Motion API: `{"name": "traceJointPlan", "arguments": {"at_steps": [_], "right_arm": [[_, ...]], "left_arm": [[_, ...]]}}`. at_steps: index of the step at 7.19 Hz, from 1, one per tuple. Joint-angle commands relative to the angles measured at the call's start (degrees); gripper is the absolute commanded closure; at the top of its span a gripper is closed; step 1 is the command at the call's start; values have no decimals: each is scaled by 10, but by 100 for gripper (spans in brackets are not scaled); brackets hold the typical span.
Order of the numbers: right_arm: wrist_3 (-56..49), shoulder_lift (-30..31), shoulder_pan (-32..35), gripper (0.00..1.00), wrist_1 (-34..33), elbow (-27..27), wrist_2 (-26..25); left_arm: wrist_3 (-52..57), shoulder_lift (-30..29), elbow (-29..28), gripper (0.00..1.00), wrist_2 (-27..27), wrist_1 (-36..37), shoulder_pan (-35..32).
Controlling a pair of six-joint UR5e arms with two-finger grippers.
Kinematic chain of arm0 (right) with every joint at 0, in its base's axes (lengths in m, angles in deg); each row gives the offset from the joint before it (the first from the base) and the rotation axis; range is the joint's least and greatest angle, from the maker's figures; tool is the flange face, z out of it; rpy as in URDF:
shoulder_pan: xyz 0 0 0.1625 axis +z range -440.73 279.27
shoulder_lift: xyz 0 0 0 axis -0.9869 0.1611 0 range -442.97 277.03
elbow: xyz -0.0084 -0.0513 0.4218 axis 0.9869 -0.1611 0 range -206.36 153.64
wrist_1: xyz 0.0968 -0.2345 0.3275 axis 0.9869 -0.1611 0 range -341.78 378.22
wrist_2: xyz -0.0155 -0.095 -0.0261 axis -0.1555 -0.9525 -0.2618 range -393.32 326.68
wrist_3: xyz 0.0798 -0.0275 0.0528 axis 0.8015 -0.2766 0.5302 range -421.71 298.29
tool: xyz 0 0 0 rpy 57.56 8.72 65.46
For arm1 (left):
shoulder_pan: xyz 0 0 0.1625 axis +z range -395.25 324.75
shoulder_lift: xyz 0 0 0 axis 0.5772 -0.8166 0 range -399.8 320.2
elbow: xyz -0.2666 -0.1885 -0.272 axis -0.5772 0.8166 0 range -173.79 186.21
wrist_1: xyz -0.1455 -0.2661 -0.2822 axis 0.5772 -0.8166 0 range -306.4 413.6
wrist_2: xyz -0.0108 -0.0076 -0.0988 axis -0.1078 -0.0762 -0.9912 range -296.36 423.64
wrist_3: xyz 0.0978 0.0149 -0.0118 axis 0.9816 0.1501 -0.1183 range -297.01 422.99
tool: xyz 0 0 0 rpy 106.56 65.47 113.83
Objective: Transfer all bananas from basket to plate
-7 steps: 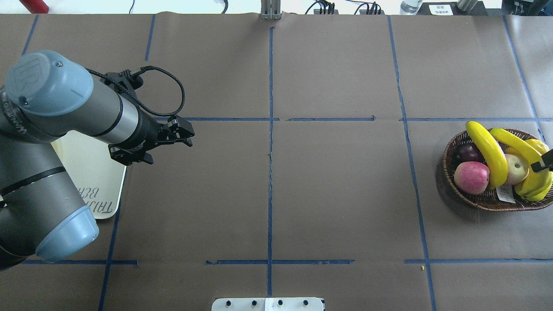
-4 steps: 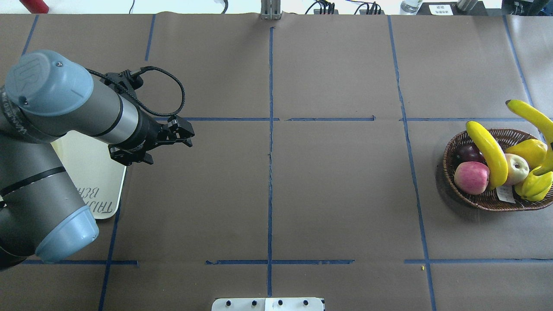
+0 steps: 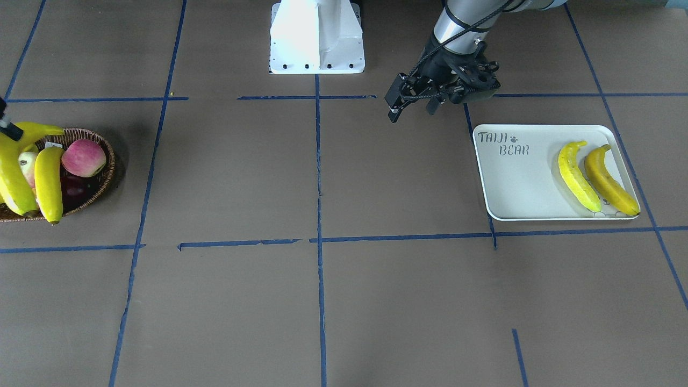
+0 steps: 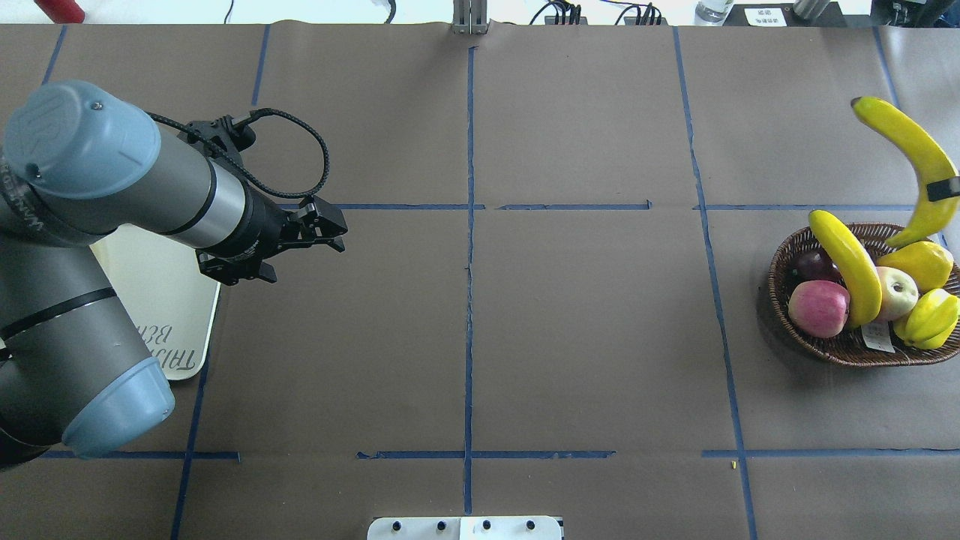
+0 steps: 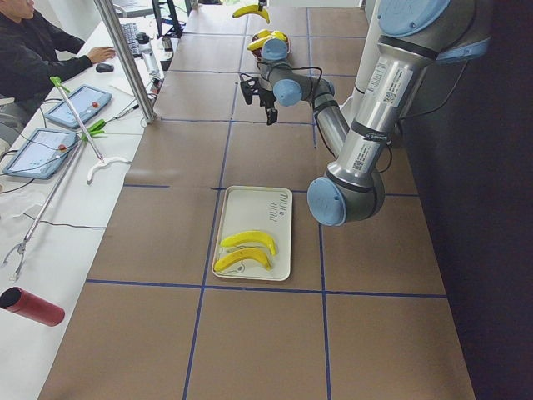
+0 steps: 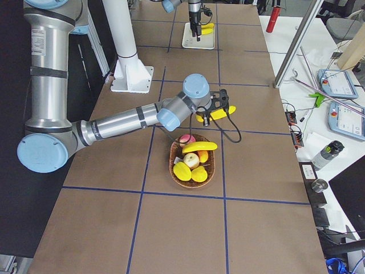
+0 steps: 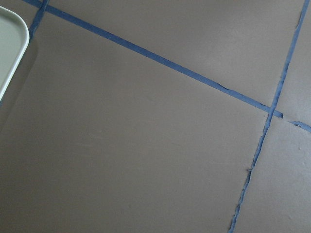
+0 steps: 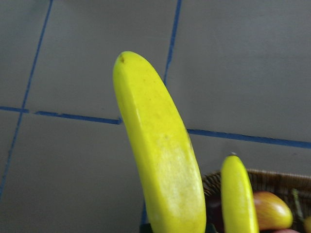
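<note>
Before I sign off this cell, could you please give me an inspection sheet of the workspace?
Surface: table, brown paper with a blue tape grid.
Job's things: greenish banana and orange banana on the plate; basket banana in the basket; held banana in the air beside it.
Clutter: red apple, pale apple, dark plum, round yellow fruit and ribbed yellow fruit in the basket.
Tools: left tool open, empty, over bare table near the plate; right tool shut on the held banana.
Cables: black cable loops at the left wrist.
Surroundings: person seated at a side bench.
</note>
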Motion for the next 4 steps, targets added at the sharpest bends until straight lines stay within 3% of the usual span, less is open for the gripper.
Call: {"name": "traceJointPlan", "arguments": {"at_steps": [1, 4], "right_arm": [[166, -70, -155, 100, 0, 36, -140], [241, -93, -347, 100, -30, 95, -365]], "left_arm": [[-81, 2, -11, 1, 0, -137, 0], [-102, -7, -38, 1, 1, -253, 5]]}}
